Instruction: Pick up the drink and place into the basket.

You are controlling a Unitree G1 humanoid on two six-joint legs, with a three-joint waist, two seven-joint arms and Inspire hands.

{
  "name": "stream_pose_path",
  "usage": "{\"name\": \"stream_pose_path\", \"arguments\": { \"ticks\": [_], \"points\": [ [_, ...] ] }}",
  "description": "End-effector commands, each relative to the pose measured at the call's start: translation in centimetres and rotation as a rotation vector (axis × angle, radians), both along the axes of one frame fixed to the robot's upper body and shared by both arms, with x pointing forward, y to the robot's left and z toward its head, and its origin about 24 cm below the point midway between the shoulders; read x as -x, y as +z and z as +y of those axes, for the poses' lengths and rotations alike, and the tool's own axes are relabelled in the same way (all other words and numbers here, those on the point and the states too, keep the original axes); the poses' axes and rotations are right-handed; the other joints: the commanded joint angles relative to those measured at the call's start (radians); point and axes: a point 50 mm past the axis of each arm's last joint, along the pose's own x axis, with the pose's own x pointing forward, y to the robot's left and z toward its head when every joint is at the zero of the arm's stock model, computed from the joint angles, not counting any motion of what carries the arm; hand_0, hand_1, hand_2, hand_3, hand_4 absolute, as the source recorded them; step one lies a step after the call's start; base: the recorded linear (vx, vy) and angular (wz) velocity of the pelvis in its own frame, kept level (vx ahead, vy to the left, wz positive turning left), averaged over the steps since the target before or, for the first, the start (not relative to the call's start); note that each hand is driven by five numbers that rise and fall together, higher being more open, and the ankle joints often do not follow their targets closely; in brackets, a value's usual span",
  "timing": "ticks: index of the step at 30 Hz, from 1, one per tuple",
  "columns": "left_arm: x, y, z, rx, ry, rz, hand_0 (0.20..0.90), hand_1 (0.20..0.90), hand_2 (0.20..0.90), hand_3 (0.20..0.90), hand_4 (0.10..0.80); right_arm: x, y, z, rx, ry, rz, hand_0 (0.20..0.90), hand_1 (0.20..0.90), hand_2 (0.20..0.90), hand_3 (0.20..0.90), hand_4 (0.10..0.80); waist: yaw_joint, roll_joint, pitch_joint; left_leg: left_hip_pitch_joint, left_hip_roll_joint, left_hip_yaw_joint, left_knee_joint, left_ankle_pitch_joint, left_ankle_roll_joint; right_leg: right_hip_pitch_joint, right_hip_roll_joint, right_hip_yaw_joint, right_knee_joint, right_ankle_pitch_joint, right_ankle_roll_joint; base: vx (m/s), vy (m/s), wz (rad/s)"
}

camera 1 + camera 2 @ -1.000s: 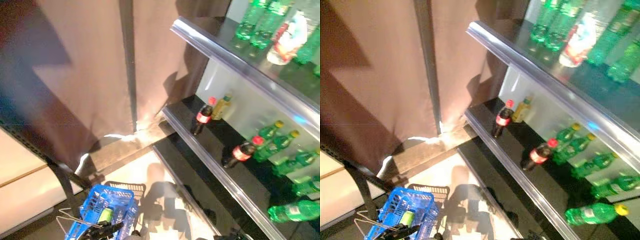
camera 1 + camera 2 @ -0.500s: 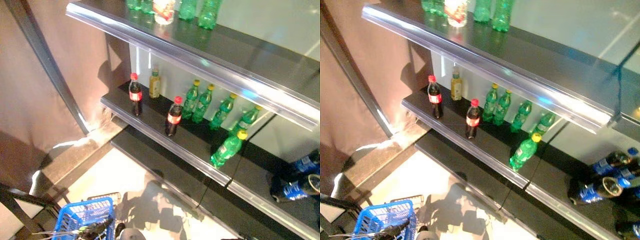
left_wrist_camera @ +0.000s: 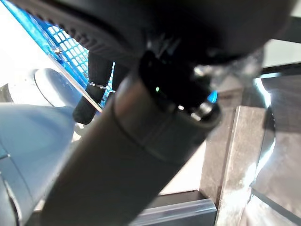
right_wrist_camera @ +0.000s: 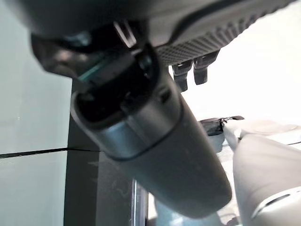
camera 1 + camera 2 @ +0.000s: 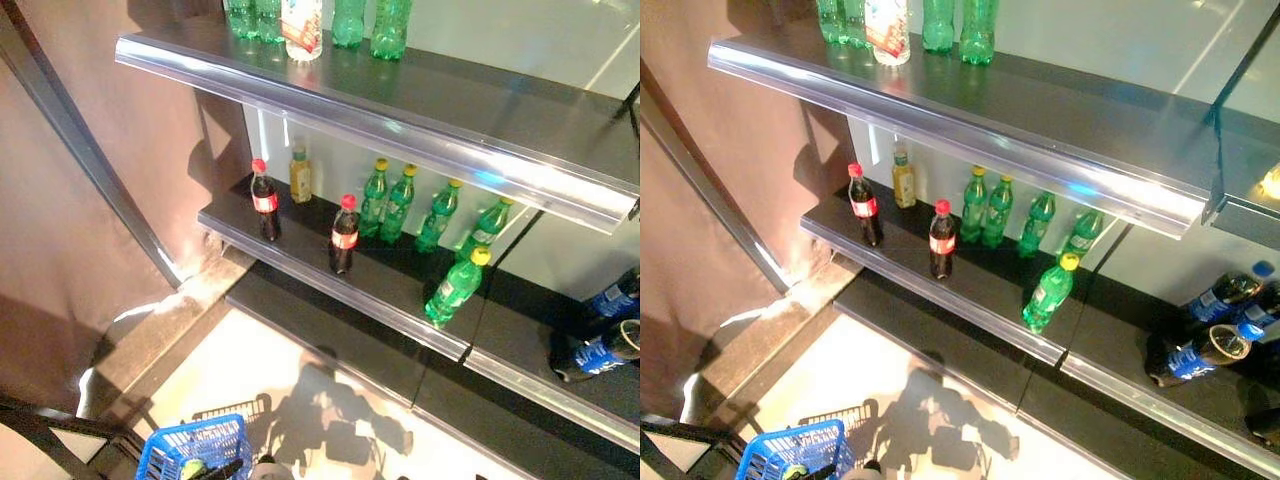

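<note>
The left hand [image 3: 101, 77] is seen low at the blue basket [image 5: 196, 457], with its dark fingers curled over the thin wire handle, so the basket is being carried. The right hand [image 4: 190, 68] is shown only in its own wrist view, where two fingertips hang straight and nothing is held. A green-capped item [image 5: 190, 468] is seen lying inside the basket. On the middle shelf [image 5: 330, 285] two dark cola bottles [image 5: 343, 234] with red caps are stood upright near the front edge, a small yellowish bottle [image 5: 300, 177] behind them, and green bottles [image 5: 396, 203] are lined beside them, one [image 5: 456, 287] nearer the front. More green bottles are stood on the upper shelf [image 5: 400, 110].
</note>
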Motion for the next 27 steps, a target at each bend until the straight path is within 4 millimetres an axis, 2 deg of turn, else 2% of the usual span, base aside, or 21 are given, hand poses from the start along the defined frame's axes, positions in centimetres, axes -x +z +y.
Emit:
{"name": "stream_pose_path", "arguments": {
  "ticks": [1,11,17,18,19,21,22,23,25,27],
  "points": [
    [-10.1,3.1,0.2,-0.061,-0.366,-0.333,0.3,0.3,0.3,0.2,0.1,-3.2,1.4,-2.3,0.083,0.025,-0.1,0.9,0.9,0.9,0.9,0.8,-0.087,0.02,-0.016,-0.082,0.056,-0.09,0.067,-0.008,-0.009,0.056,-0.062,-0.02,0.054,-0.081,0.034,0.0,0.0,0.0],
    [-9.7,3.0,0.5,-0.069,-0.368,-0.312,0.3,0.3,0.3,0.2,0.1,-2.7,1.3,-2.3,0.078,0.027,-0.089,0.9,0.9,0.9,0.9,0.8,-0.1,0.029,-0.026,-0.034,0.048,-0.086,0.016,-0.011,0.004,0.018,-0.061,-0.023,0.083,-0.073,0.028,0.003,0.0,0.0],
    [-9.6,2.9,0.1,-0.058,-0.378,-0.312,0.3,0.3,0.3,0.2,0.1,-2.8,1.3,-2.3,0.087,0.052,-0.081,0.9,0.9,0.9,0.9,0.8,-0.105,0.031,-0.022,-0.036,0.059,-0.06,0.038,-0.009,-0.004,0.014,-0.066,-0.042,0.075,-0.06,0.024,0.013,0.042,0.0],
    [-9.7,2.8,-0.2,-0.052,-0.382,-0.316,0.3,0.3,0.3,0.2,0.1,-2.9,1.4,-2.4,0.093,0.055,-0.081,0.9,0.9,0.9,0.9,0.8,-0.109,0.03,-0.019,-0.046,0.061,-0.036,0.053,-0.009,-0.007,0.016,-0.065,-0.046,0.071,-0.058,0.022,-0.002,0.223,0.01],
    [-10.6,3.0,-0.8,-0.042,-0.428,-0.325,0.3,0.3,0.3,0.2,0.1,-2.7,1.5,-2.8,0.11,0.018,-0.087,0.9,0.9,0.9,0.9,0.8,-0.123,0.025,-0.005,-0.083,0.083,0.045,0.093,0.007,-0.02,0.011,-0.078,-0.086,0.087,-0.055,0.025,-0.031,0.241,0.08],
    [-11.3,3.2,-0.9,-0.041,-0.437,-0.336,0.3,0.3,0.3,0.2,0.1,-3.3,1.8,-3.3,0.12,0.003,-0.104,0.9,0.9,0.9,0.9,0.8,-0.109,0.009,0.008,-0.133,0.05,-0.027,0.148,-0.02,-0.005,-0.008,-0.086,-0.066,0.124,-0.067,0.026,-0.043,0.251,0.52],
    [-11.5,3.3,-0.7,-0.045,-0.44,-0.341,0.3,0.3,0.3,0.2,0.1,-3.6,1.9,-3.4,0.118,-0.005,-0.111,0.9,0.9,0.9,0.9,0.8,-0.107,0.002,0.014,-0.147,0.043,-0.038,0.164,-0.029,0.007,-0.02,-0.088,-0.053,0.151,-0.075,0.028,0.007,0.275,0.56],
    [-11.5,3.4,-0.4,-0.049,-0.43,-0.344,0.3,0.3,0.3,0.2,0.1,-3.7,1.9,-3.3,0.113,0.003,-0.115,0.9,0.9,0.9,0.9,0.8,-0.103,-0.008,0.021,-0.154,0.015,-0.066,0.179,-0.05,0.031,-0.049,-0.094,-0.031,0.197,-0.066,0.025,0.052,0.269,0.17],
    [-11.2,3.5,0.1,-0.051,-0.417,-0.344,0.3,0.3,0.3,0.2,0.1,-3.6,1.8,-3.0,0.099,0.017,-0.125,0.9,0.9,0.9,0.9,0.8,-0.111,-0.023,0.034,-0.13,-0.03,-0.087,0.165,-0.069,0.073,-0.123,-0.114,0.031,0.315,0.036,0.028,0.097,0.276,-0.01],
    [-10.9,3.4,0.2,-0.052,-0.434,-0.341,0.3,0.3,0.3,0.2,0.1,-3.5,1.7,-2.8,0.089,0.031,-0.134,0.9,0.9,0.9,0.9,0.8,-0.114,-0.022,0.041,-0.104,-0.058,-0.093,0.142,-0.081,0.1,-0.167,-0.121,0.056,0.397,0.089,0.026,0.085,0.222,-0.19]
  ]
}}
